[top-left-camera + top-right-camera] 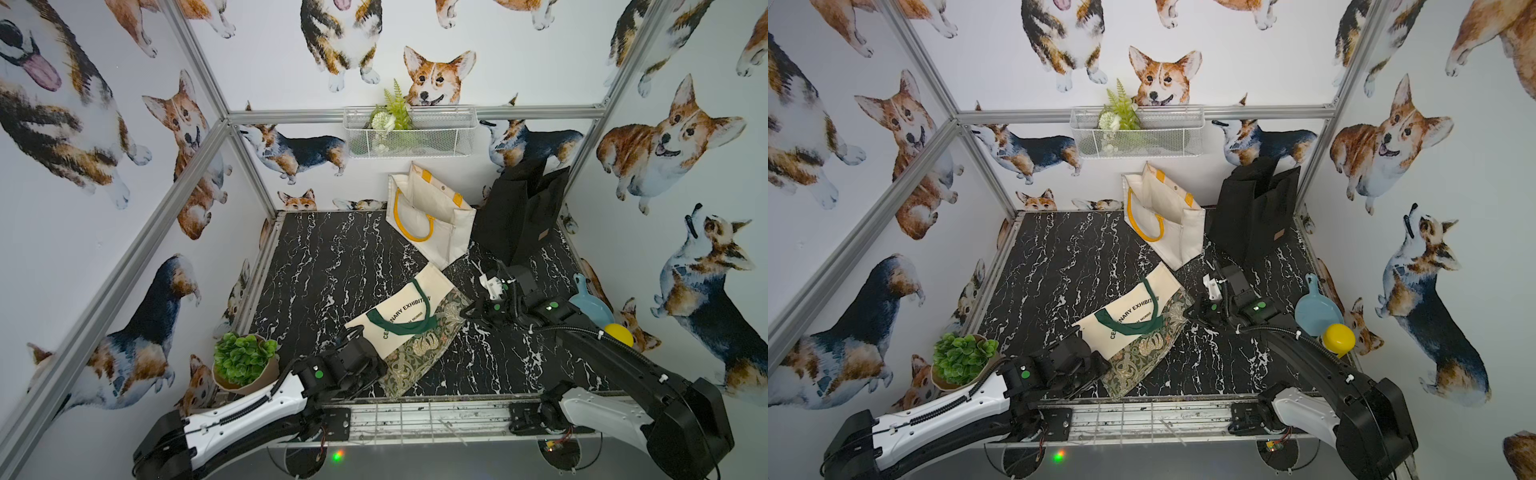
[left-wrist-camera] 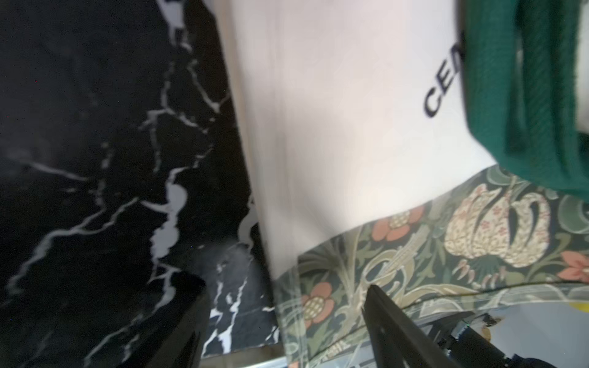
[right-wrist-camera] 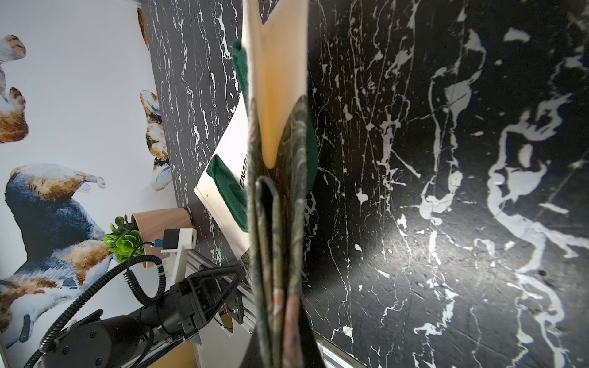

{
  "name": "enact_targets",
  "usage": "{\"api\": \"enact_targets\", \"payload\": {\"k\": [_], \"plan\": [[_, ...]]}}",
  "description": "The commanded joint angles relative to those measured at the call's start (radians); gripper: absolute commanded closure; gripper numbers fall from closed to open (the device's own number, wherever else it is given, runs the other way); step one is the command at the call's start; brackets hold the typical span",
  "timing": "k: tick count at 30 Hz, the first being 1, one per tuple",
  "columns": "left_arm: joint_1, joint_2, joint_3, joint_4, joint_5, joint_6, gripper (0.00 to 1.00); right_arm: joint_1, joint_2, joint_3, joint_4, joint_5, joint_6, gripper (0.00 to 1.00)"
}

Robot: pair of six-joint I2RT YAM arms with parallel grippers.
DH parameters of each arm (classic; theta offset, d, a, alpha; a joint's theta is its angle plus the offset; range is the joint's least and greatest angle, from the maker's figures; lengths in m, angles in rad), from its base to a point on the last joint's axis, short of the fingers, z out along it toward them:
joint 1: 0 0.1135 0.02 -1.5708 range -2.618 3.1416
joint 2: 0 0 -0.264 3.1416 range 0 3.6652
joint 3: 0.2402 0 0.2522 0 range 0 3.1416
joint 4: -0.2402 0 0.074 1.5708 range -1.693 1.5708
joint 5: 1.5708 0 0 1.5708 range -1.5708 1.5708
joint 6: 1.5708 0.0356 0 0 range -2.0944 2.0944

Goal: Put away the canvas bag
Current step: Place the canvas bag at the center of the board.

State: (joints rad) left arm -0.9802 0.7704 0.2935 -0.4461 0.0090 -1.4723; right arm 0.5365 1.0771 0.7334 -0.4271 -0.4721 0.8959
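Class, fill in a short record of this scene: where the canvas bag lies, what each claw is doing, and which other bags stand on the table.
target: canvas bag, its right side held up off the marbled table
right claw: shut on its floral edge
left claw: open, straddling its near edge
other bags: white tote and black bag, upright at the back

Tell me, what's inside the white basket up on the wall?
Green fern leaves and white flowers poke out of the basket. Its mesh hides whether anything small lies at the bottom.
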Motion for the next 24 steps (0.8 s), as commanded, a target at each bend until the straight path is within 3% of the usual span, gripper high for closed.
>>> {"api": "enact_targets", "payload": {"k": [1,8,13,17,20,24], "plan": [[0.002,0.013,-0.044,-0.001,-0.062,-0.051,0.21,-0.001,-0.003,-0.001,-0.005,-0.003,-0.003,1.00],[0.003,0.072,-0.053,0.094,-0.080,-0.063,0.22,0.000,0.015,-0.030,0.012,-0.032,-0.003,1.00],[0.003,0.118,-0.013,0.107,-0.094,-0.037,0.31,0.000,0.034,-0.059,0.024,-0.060,0.003,1.00],[0.004,0.119,-0.001,0.116,-0.110,-0.019,0.47,0.003,0.037,-0.083,0.045,-0.082,0.014,1.00],[0.005,0.116,-0.013,0.138,-0.106,-0.013,0.69,0.005,0.037,-0.093,0.048,-0.085,0.016,1.00],[0.007,0.109,-0.025,0.151,-0.101,-0.007,0.90,0.007,0.037,-0.097,0.050,-0.087,0.015,1.00]]}}
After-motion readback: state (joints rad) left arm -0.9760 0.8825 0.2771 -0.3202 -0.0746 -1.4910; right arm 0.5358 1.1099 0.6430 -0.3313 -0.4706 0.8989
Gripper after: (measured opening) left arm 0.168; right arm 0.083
